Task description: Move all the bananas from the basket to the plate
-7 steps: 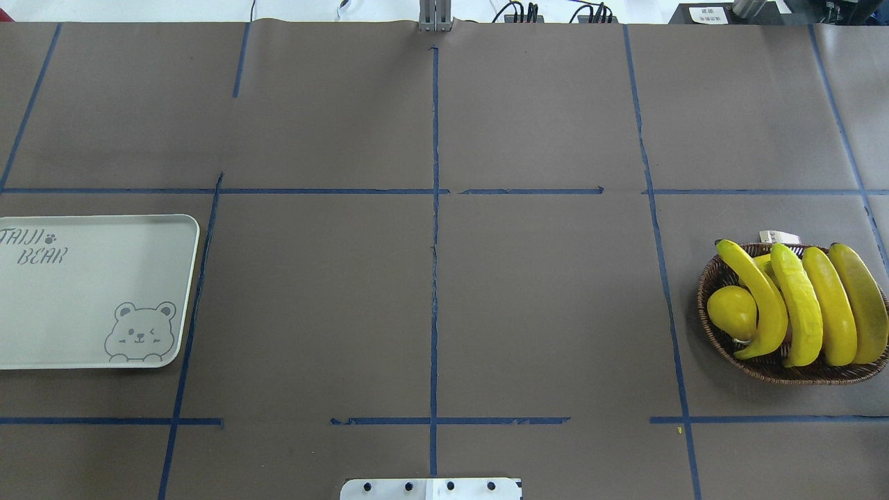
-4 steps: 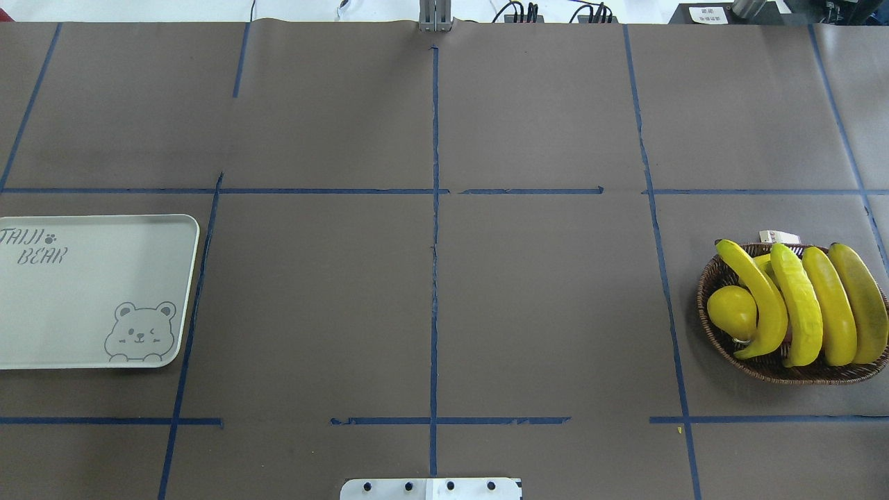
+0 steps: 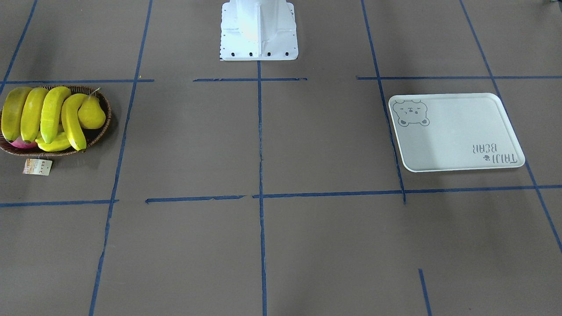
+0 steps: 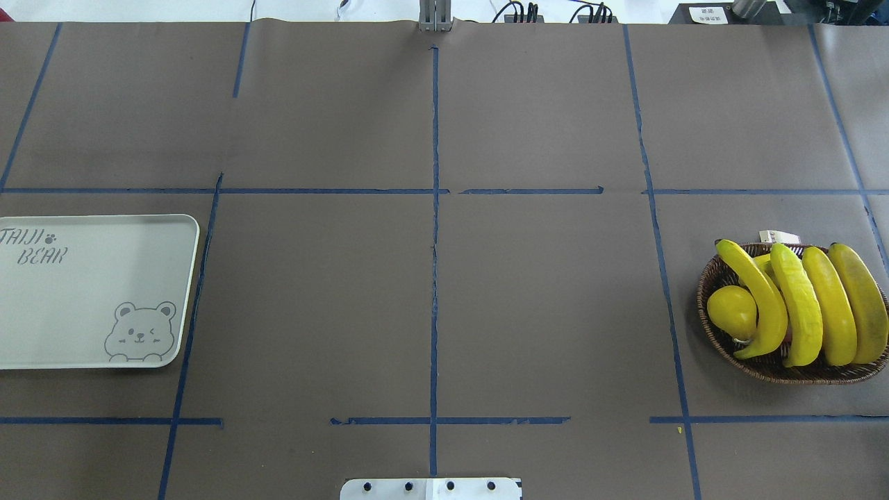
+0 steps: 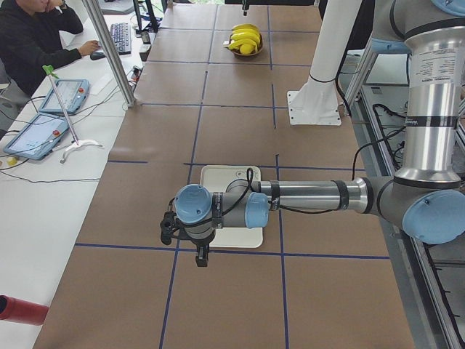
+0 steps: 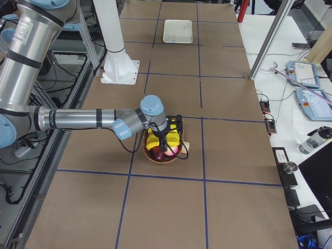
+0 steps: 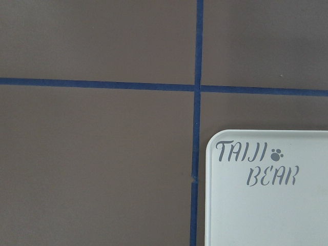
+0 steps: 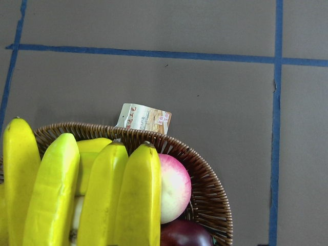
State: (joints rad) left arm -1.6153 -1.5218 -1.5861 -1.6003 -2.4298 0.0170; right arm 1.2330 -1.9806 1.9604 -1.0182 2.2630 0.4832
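We see the bananas (image 4: 806, 305) lying in the basket (image 4: 778, 371) — the plate (image 4: 83, 305) well apart. Our left gripper (image 5: 201, 258) hangs near the plate, our right gripper (image 6: 165, 148) over the basket — the right one's fingers are parted wide; how far the left one's are, we cannot tell.

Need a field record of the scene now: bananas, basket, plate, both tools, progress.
bananas: five, four side by side and one beneath them, all in the basket
basket: wicker, at the robot's right end of the table; also holds a pear and a peach
plate: nothing on it, at the robot's left end
left tool: hangs by the plate's lettered corner; open or shut, cannot tell
right tool: hangs over the basket; open
progress: no banana on the plate yet
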